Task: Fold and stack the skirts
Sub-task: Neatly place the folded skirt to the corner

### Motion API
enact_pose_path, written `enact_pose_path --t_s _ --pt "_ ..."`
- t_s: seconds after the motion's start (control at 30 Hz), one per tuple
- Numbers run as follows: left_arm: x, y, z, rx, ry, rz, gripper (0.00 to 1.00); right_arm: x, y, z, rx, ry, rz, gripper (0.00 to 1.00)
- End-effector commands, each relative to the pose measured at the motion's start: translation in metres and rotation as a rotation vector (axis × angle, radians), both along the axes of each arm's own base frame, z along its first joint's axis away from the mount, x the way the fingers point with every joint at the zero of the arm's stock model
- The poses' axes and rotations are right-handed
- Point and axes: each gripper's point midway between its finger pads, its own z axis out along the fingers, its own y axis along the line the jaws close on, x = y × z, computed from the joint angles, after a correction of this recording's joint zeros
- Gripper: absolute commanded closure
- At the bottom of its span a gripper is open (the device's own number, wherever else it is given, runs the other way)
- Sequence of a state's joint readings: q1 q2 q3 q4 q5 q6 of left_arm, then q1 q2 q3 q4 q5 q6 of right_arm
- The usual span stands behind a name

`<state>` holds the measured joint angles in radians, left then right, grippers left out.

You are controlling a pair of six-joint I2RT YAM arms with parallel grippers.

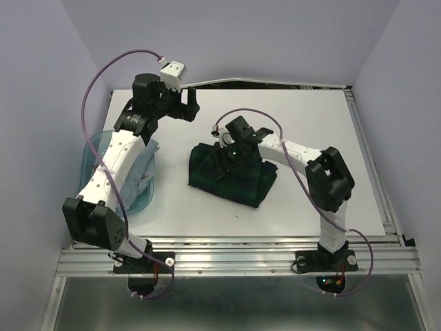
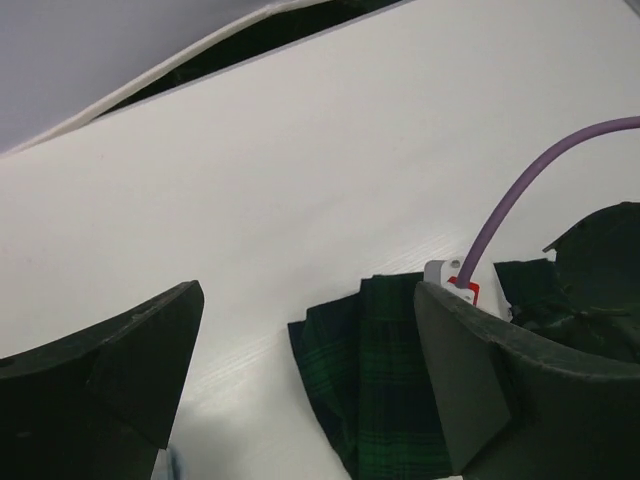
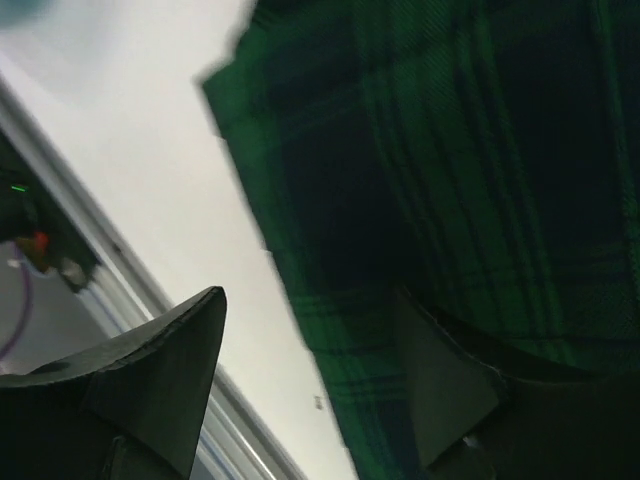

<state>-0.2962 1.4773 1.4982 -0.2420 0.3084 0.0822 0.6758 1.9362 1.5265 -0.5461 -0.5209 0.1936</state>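
Fold stage judged complete: tartan skirt (image 1: 231, 178) lies folded mid counter (image 1: 331, 138) | left pincer (image 2: 308, 292) wide open, empty, well apart | right pincer (image 3: 308, 298) parted, empty, over skirt's edge | next move likely: lift pale skirt (image 1: 146, 163) from tub (image 1: 87, 156).

The widest free room is on the far right part of the table (image 1: 313, 121), between the tartan skirt (image 1: 238, 185) and the right wall. The skirt takes the middle. The right gripper (image 1: 231, 153) hangs just above it with its jaws apart, and the right arm (image 1: 296, 152) reaches in from the near right, so the way from above and from that side is blocked. At the left edge stands the blue tub (image 1: 88, 157) with a pale cloth (image 1: 146, 162) inside, and the left arm (image 1: 114, 162) stretches over it. A bare strip runs between tub and skirt. The left gripper (image 1: 185, 105), jaws wide and holding nothing, hangs near the back wall.
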Motion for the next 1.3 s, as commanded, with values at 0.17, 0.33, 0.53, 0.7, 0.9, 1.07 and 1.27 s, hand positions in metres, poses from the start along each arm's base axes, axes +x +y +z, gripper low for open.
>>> enact_pose_path --t_s 0.17,0.33,0.53,0.7,0.9,1.07,1.27 --pt "-0.044 0.037 -0.036 0.120 0.081 0.015 0.01 -0.006 -0.066 -0.084 -0.291 -0.012 0.164 0.27" --pt "-0.056 0.036 -0.040 0.146 0.064 -0.037 0.01 -0.030 -0.133 -0.103 -0.370 0.024 0.286 0.31" --pt "-0.060 0.030 -0.043 0.158 0.039 -0.098 0.01 -0.024 -0.231 -0.089 -0.510 -0.078 0.331 0.34" --pt "-0.055 0.027 -0.041 0.140 0.033 -0.102 0.01 0.018 -0.258 -0.038 -0.546 -0.218 0.184 0.29" --pt "-0.057 0.029 -0.034 0.119 0.006 -0.076 0.01 0.032 -0.248 0.025 -0.459 -0.242 -0.178 0.12" --pt "-0.055 0.033 -0.032 0.107 -0.013 -0.037 0.01 0.028 -0.254 0.024 -0.448 -0.187 -0.425 0.12" --pt "-0.054 0.035 -0.044 0.110 0.008 -0.017 0.01 0.004 -0.248 -0.024 -0.452 0.057 -0.577 0.10"
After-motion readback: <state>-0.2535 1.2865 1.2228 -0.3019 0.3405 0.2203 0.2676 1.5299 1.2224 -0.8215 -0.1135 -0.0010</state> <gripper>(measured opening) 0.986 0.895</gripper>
